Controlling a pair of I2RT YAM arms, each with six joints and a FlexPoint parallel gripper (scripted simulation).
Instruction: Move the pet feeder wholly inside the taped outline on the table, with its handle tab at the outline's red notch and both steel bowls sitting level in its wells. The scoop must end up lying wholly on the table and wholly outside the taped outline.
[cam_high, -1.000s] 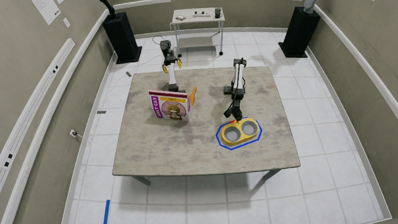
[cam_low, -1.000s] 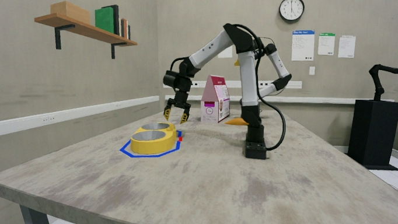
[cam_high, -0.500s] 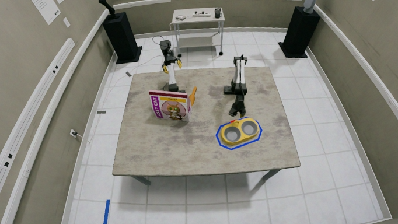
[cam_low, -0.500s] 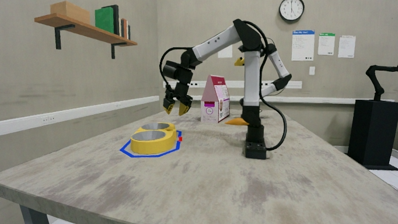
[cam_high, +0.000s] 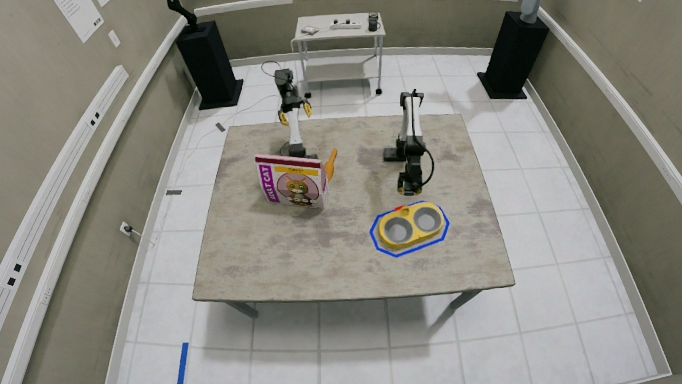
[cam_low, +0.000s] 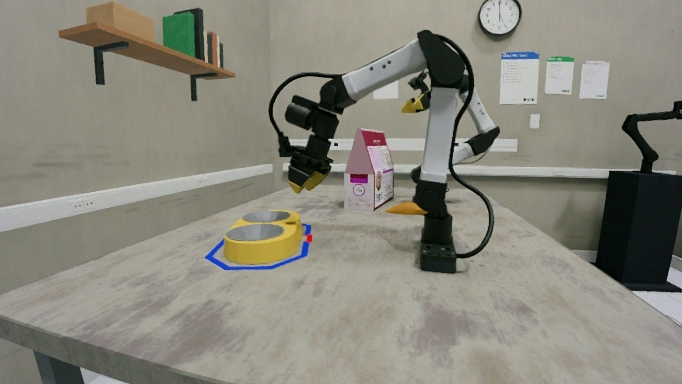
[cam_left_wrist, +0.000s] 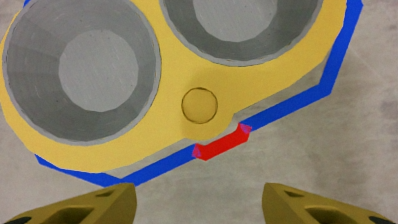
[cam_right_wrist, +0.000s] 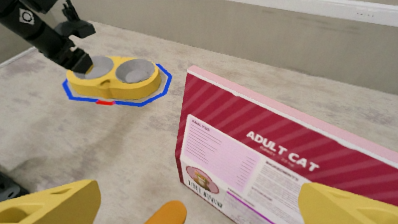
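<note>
Mostly, the cat-food box (cam_high: 292, 182) (cam_low: 367, 172) (cam_right_wrist: 285, 145) hides the orange scoop (cam_high: 330, 165) (cam_low: 406, 208) (cam_right_wrist: 169, 214) from above.

The left claw (cam_high: 410, 191) (cam_low: 304, 189) (cam_left_wrist: 199, 192) (cam_right_wrist: 83, 67) has risen and turned.
</note>
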